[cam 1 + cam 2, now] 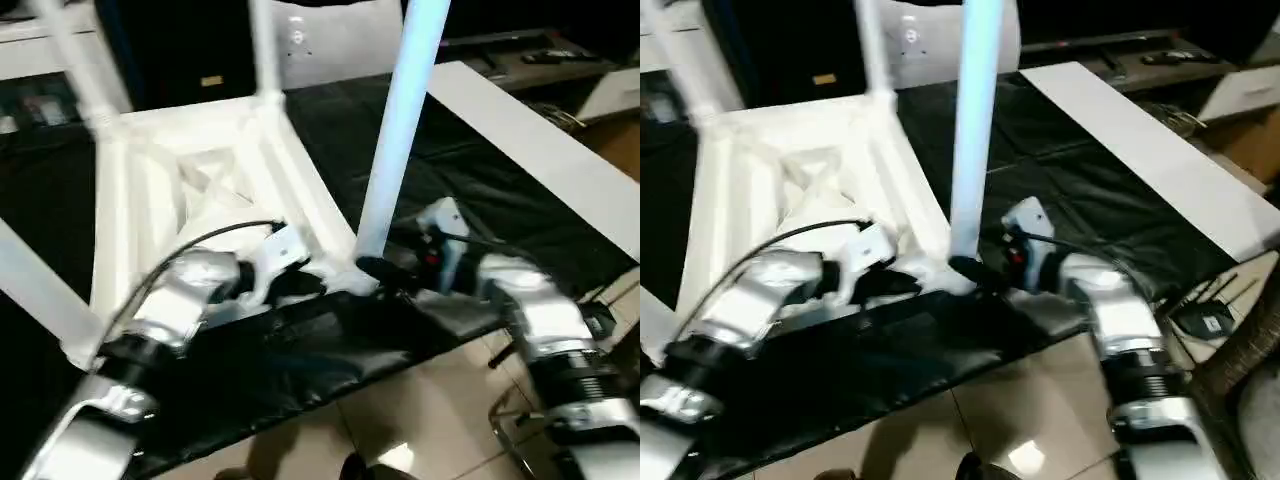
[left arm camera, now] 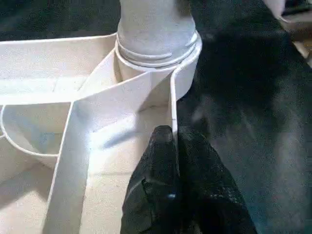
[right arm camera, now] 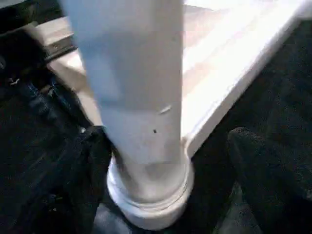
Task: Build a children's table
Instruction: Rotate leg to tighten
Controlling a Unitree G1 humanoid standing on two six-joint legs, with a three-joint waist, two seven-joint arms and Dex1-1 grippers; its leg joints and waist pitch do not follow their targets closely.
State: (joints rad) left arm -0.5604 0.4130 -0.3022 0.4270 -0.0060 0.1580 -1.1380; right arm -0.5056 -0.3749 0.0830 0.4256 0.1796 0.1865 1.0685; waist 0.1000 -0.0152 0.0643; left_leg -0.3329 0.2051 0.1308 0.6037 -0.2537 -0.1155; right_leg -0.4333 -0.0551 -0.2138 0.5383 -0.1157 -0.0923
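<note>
Since the top lies upside down on the black counter, the near leg stands upright in its corner socket, long axis vertical, between the right gripper's spread jaws, which flank its collar without touching. The left gripper, clenched on the top's rim beside that socket, steadies it.

The white children's table top lies upside down, ribbed underside up, on the black cover, with tapered white legs standing upright in its corner sockets, the nearest leg at four o'clock.
</note>
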